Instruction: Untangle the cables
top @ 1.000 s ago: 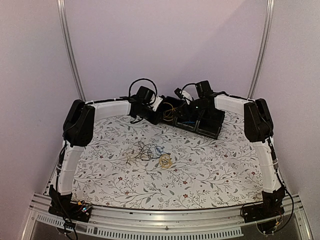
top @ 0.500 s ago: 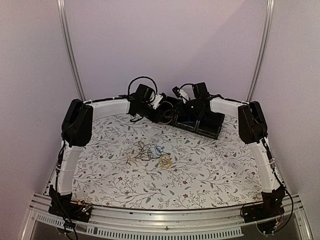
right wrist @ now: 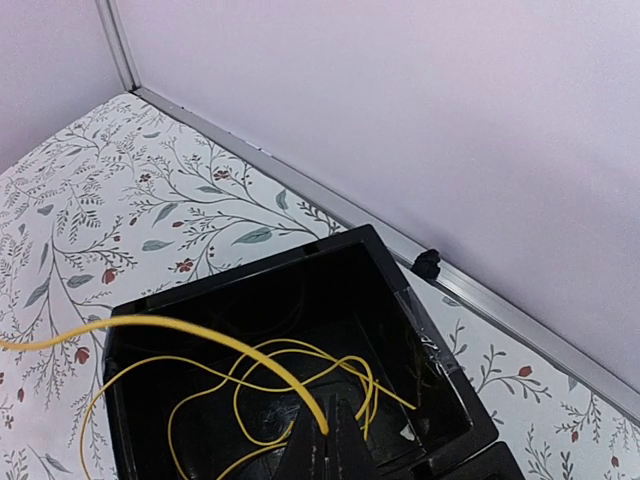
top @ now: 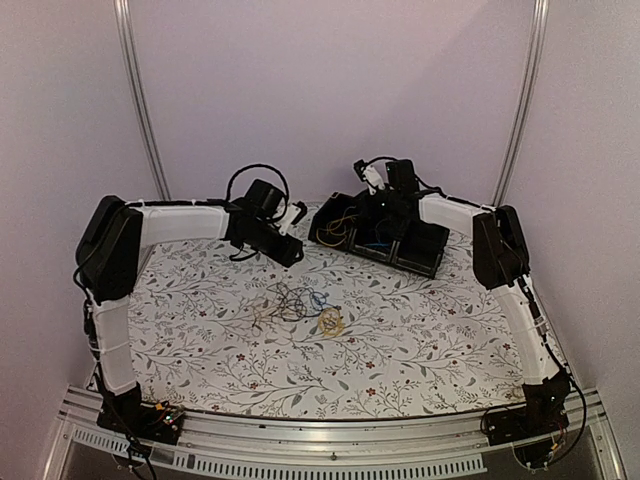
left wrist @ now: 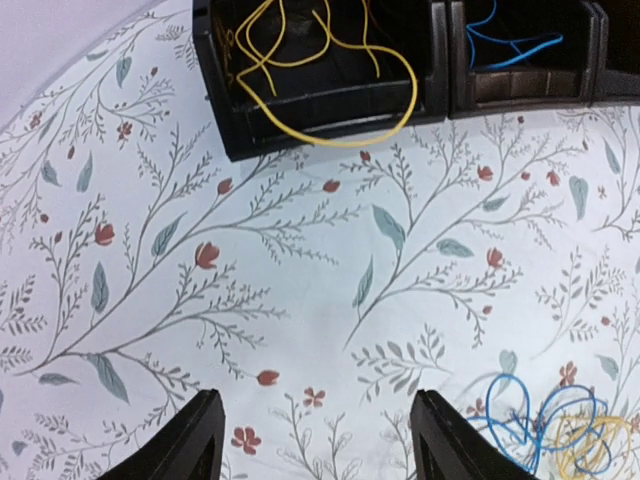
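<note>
The floral-patterned table [top: 420,350] carries everything. At its far side sits the black tray [top: 430,258], split into compartments.

The left gripper [left wrist: 317,400] hangs above bare cloth, to the left of the tray and apart from it. Its jaws are spread wide. Nothing lies between the two fingers [left wrist: 195,440], and they touch neither cable nor tray.

The right gripper [right wrist: 330,425] is over the tray's end compartment, pointing down into it. Its jaws are pressed fully together. A strand of the yellow cable [right wrist: 150,322] arcs in from outside the tray and ends right at the closed tips, so it looks nipped between them. The rest of that cable lies in loose loops on the compartment floor, with one loop draped over the tray's front wall onto the cloth, as the left wrist view shows.

The neighbouring compartment holds a blue cable [left wrist: 520,48].

Near the middle of the table, well apart from both grippers, lies the loose tangle [top: 295,300] of thin dark, blue and yellowish wires. A small yellow coil [top: 330,321] sits just beside it.
</note>
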